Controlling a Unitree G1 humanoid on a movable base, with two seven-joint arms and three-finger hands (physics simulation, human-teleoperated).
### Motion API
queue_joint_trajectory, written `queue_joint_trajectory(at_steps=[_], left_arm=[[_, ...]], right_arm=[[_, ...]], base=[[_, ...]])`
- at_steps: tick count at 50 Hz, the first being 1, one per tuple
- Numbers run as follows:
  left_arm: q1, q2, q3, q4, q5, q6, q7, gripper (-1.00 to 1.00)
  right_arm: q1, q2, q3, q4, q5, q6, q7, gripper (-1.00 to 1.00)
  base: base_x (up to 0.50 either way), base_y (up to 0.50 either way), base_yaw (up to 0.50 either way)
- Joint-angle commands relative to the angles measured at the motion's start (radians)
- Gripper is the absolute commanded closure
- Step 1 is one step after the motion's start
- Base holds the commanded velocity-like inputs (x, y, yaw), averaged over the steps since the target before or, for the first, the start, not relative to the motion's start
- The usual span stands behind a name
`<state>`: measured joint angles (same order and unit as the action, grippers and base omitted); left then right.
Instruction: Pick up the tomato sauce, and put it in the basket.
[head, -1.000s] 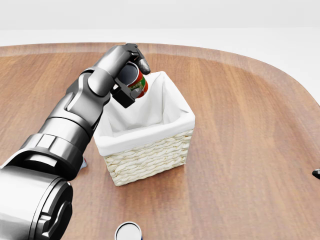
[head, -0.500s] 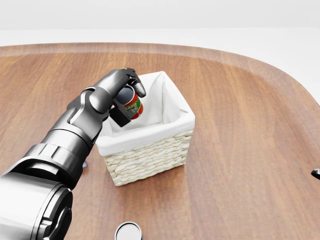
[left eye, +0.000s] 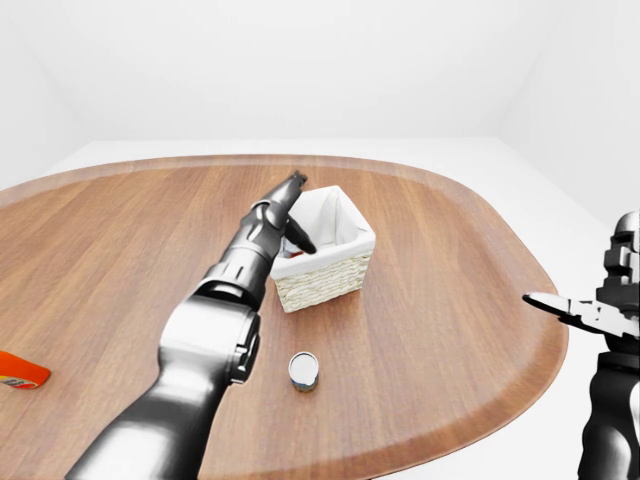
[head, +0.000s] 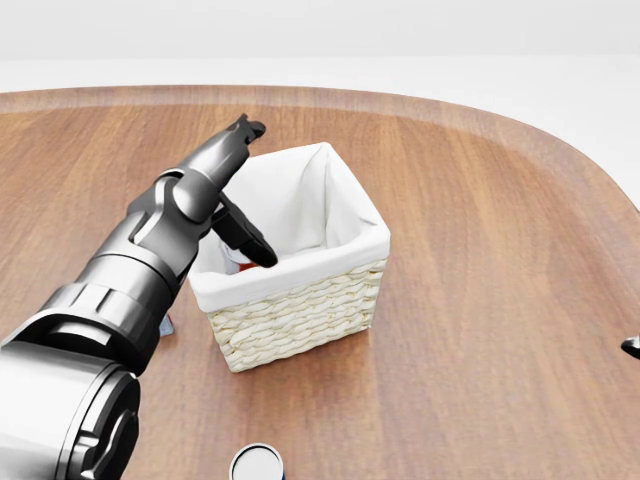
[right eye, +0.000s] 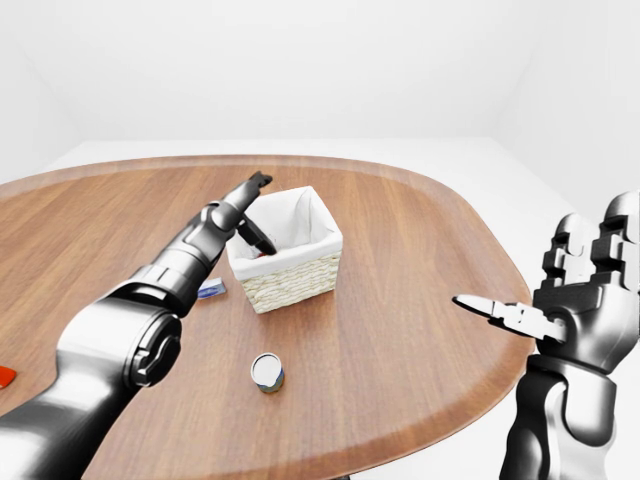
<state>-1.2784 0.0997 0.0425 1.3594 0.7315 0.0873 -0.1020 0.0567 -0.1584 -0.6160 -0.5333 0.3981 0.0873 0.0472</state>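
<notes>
Hovering over the basket (head: 300, 300), our left hand (head: 235, 190) has its fingers spread and grips nothing, since the tomato sauce (head: 243, 266), seemingly that red glimpse just below them, already lies inside the liner.

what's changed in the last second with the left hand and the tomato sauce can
The left hand lowered the tomato sauce into the basket and let go: its fingers are now spread open, and only a red sliver of the can shows low inside the liner. Basket, the small can on the table and the camera stayed put.
</notes>
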Motion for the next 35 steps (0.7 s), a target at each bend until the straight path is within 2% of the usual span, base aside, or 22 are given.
queue_joint_trajectory(at_steps=[1, 27, 35], left_arm=[[0.010, 0.008, -0.001, 0.001, 0.019, 0.000, 0.011, -1.00], [0.028, 0.017, 0.000, 0.004, 0.050, 0.000, 0.018, -1.00], [0.008, 0.021, 0.005, 0.002, 0.045, 0.000, -0.005, -1.00]], right_arm=[[0.002, 0.002, -0.001, 0.001, 0.001, 0.000, 0.001, -1.00], [0.001, 0.003, 0.005, 0.002, -0.003, 0.000, -0.001, -1.00], [-0.002, 0.000, 0.005, 0.000, -0.003, 0.000, -0.004, -1.00]], base=[[0.00, 0.00, 0.00], [0.00, 0.00, 0.00], [0.00, 0.00, 0.00]])
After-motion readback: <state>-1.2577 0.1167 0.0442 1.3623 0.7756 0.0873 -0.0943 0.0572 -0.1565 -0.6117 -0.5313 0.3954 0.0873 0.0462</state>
